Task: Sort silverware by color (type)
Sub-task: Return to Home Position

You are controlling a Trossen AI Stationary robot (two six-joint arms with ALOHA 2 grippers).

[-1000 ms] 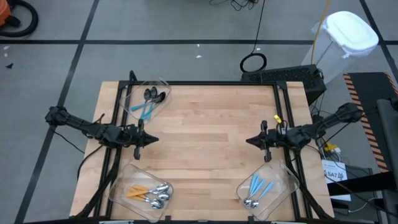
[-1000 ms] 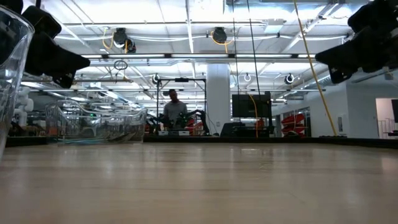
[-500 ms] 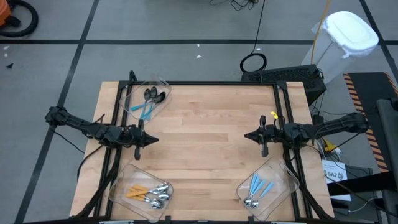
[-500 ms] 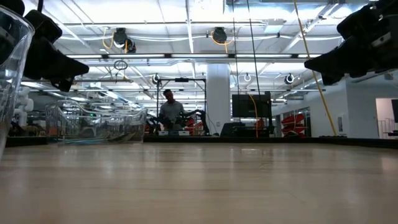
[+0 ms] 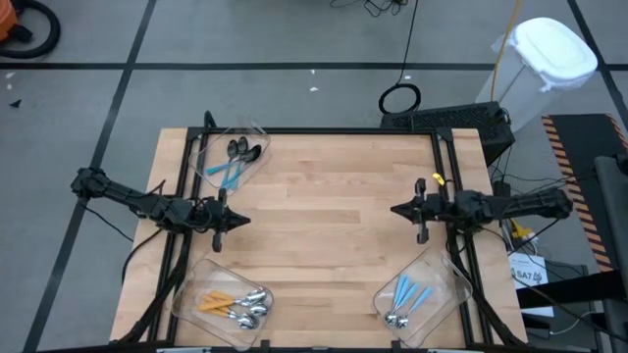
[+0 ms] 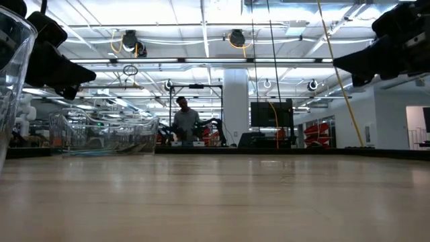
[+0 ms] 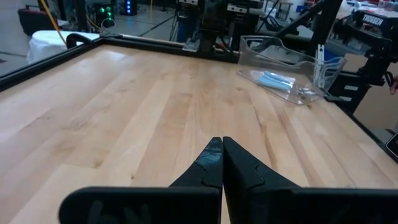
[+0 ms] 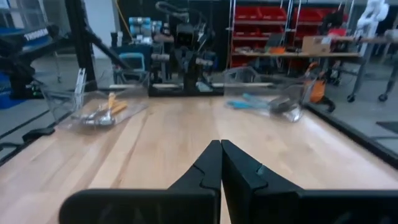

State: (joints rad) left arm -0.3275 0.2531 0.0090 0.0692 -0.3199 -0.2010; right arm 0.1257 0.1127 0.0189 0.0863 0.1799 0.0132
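Both arms reach out nearly level above the table [image 5: 324,226]. The left gripper [image 5: 235,221] is at the left side and the right gripper [image 5: 397,210] at the right, each with fingers pressed together on nothing. The silverware lies well apart from both: orange-handled spoons [image 5: 231,304] in the near-left bin [image 5: 211,265], blue-handled silver spoons [image 5: 407,297] in the near-right bin [image 5: 446,270], blue-handled black spoons [image 5: 235,162] in the far-left bin [image 5: 250,130].

Bright, even light from ceiling lamps [image 6: 235,37]; pale glare streaks the desk [image 6: 215,195]; shadows faint and soft
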